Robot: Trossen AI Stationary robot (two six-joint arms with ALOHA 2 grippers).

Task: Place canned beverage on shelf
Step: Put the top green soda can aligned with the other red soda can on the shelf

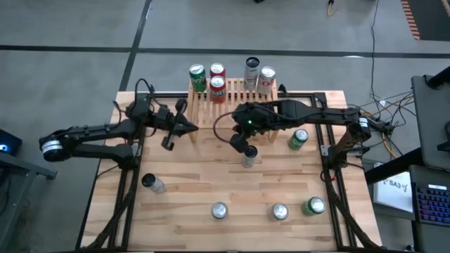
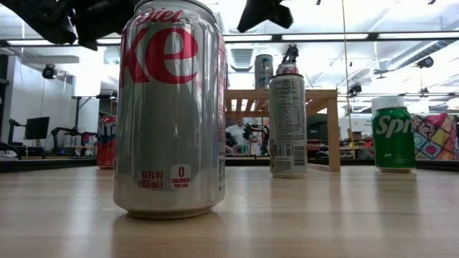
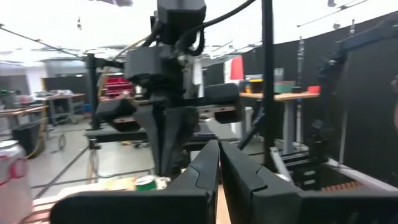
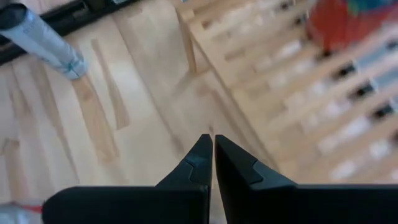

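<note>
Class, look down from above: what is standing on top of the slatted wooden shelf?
Five upright cans show on the shelf: a green can, two red cans and two silver cans. The right arm covers the shelf's front right part, so anything there is hidden.

The near silver can [image 2: 171,107] in the low view carries red letters "iet" and "ke", and low on its side "12 FL OZ (355 mL)" and "0 CALORIES PER CAN". The green can [image 2: 393,138] reads "Spr". The tall slim can's [image 2: 287,123] print is too small to read.
</note>
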